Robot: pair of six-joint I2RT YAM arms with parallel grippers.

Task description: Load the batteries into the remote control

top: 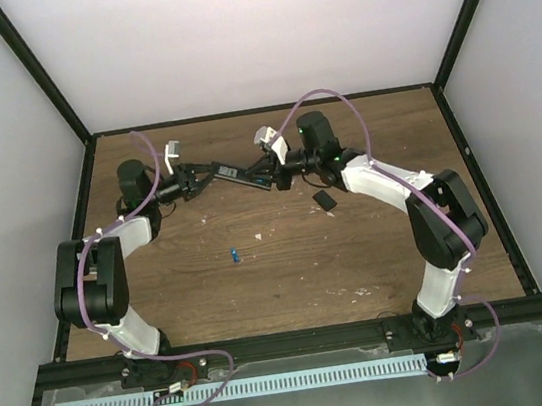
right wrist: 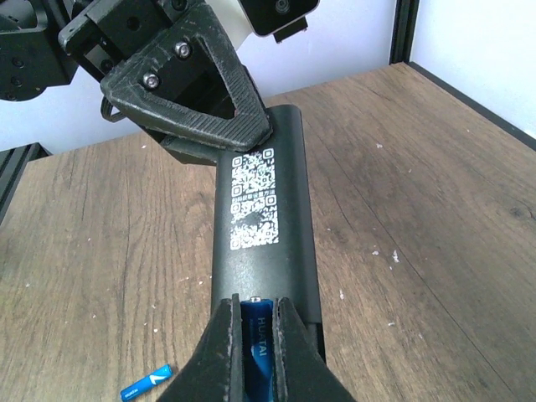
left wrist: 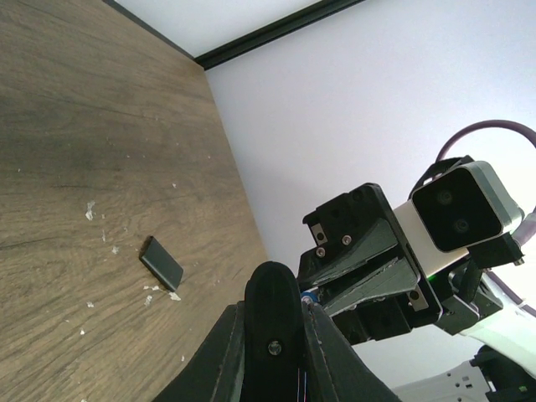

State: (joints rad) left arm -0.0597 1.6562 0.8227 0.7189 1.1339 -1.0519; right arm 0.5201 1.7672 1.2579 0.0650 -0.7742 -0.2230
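Over the far part of the surface (top: 380,258) the remote control (right wrist: 266,226) hangs in the air, long axis 9 to 3. The left hand (top: 199,181) is clenched on its 9 end, and the right hand (right wrist: 255,314) pinches one battery (right wrist: 255,352) at the open bay. The other battery (top: 232,256) lies loose towards 6, slightly nearer the left hand.

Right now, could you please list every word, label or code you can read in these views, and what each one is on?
"HUATAI" (middle letters uncertain): on the blue battery between the right gripper fingers.
Two QR codes, no readable words beside them: on the remote control, on its back.
White print, too small to read: on the loose battery.
Other views: nothing readable.
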